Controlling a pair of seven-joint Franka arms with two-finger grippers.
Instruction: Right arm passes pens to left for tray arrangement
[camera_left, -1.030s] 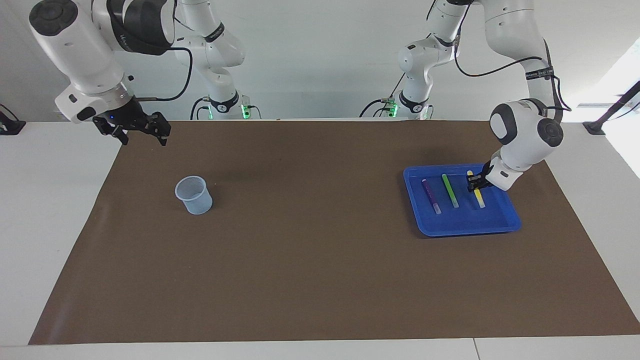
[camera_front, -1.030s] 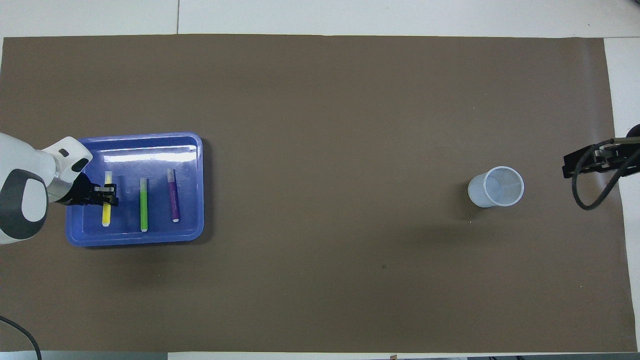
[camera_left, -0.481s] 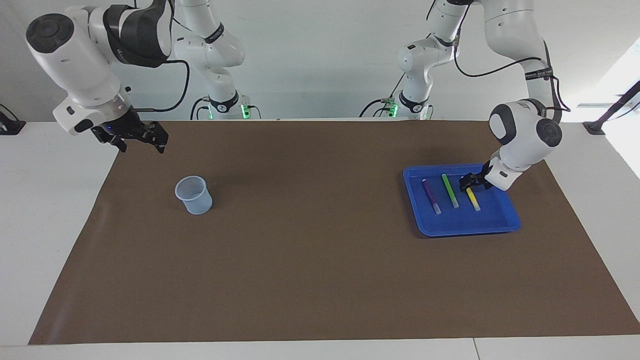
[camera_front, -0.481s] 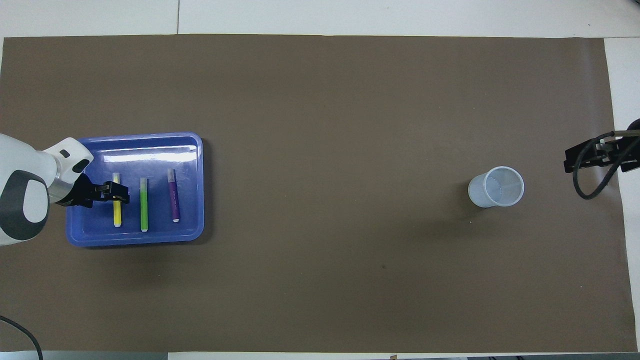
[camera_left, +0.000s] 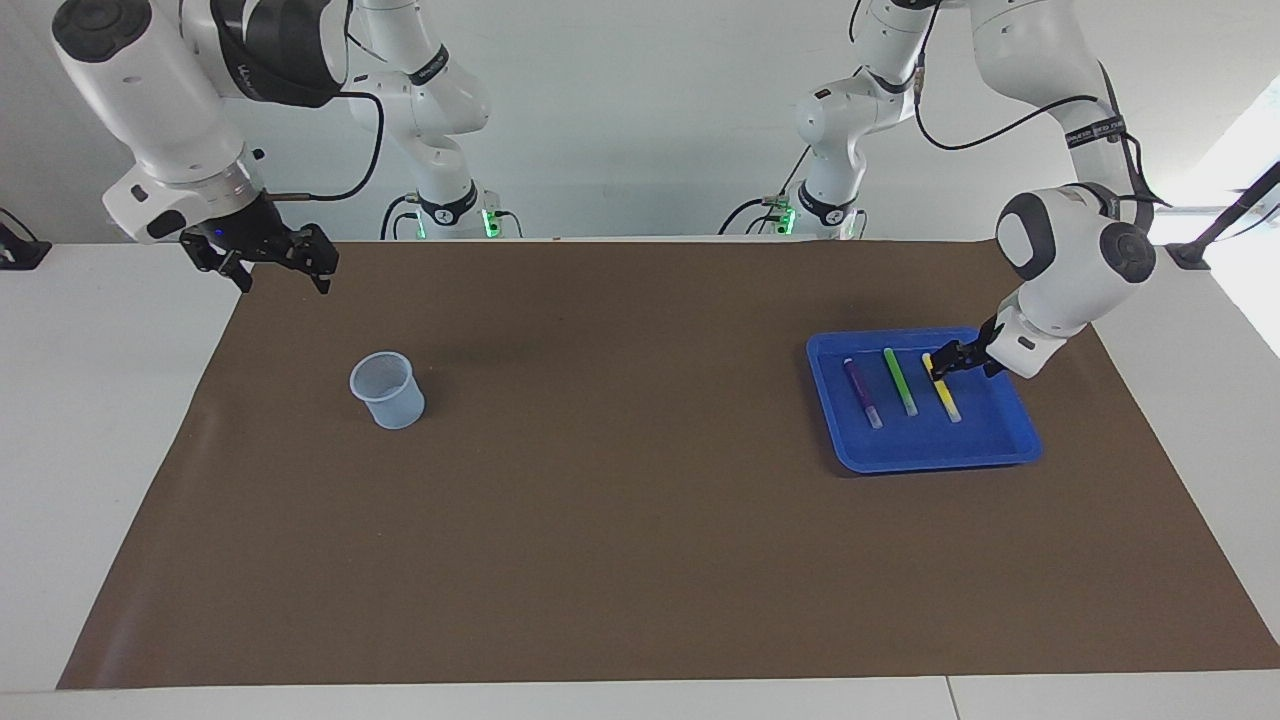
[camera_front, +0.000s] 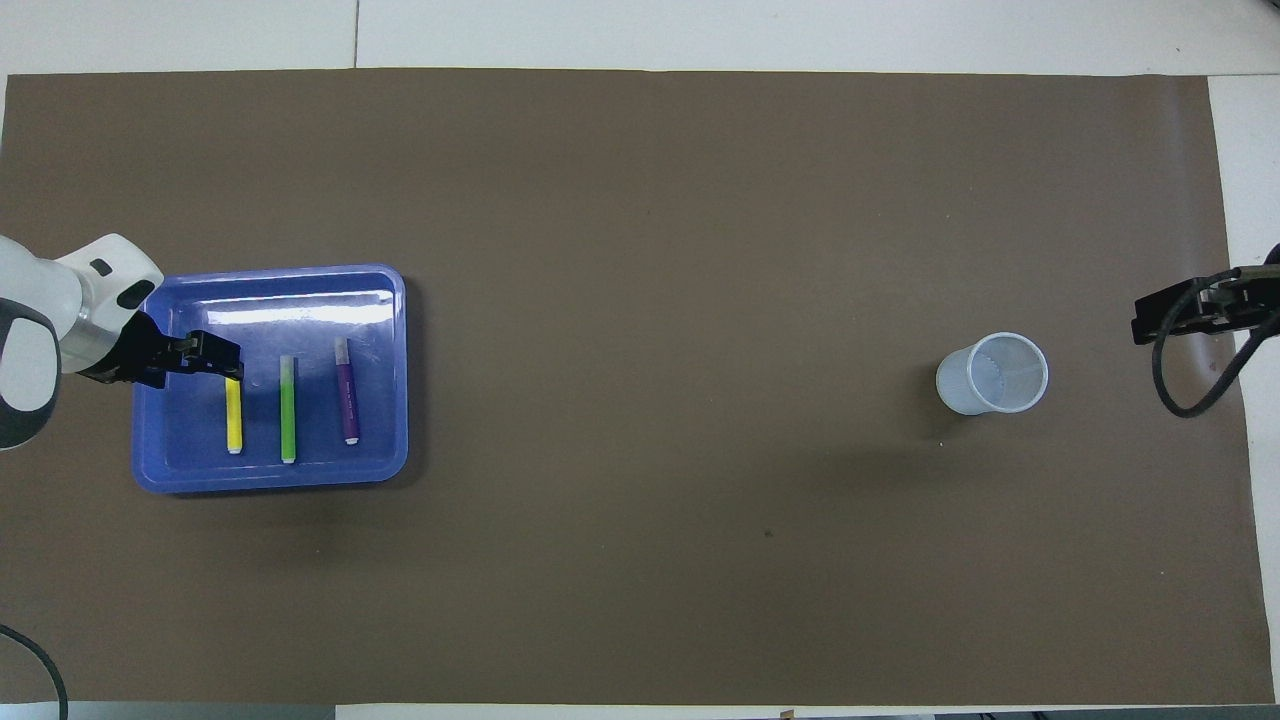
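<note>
The blue tray (camera_left: 940, 462) lies on the brown mat at the left arm's end of the table; it also shows in the overhead view (camera_front: 270, 480). In it the purple pen (camera_left: 862, 393), the green pen (camera_left: 899, 382) and the yellow pen (camera_left: 947, 402) lie side by side. My left gripper (camera_left: 950, 362) hangs open just above the yellow pen (camera_front: 234, 418) and holds nothing; it hides one end of that pen from above. My right gripper (camera_left: 268, 262) is open and empty, raised over the mat's edge at the right arm's end, and waits there.
A small translucent bluish cup (camera_left: 385, 390) stands upright on the mat toward the right arm's end, also in the overhead view (camera_front: 992, 373). My two white arms with green-lit bases (camera_left: 455, 215) stand at the robots' edge of the table.
The left gripper slid the yellow pen closer to the green pen, let it go and rose off it. The right gripper shifted only slightly.
</note>
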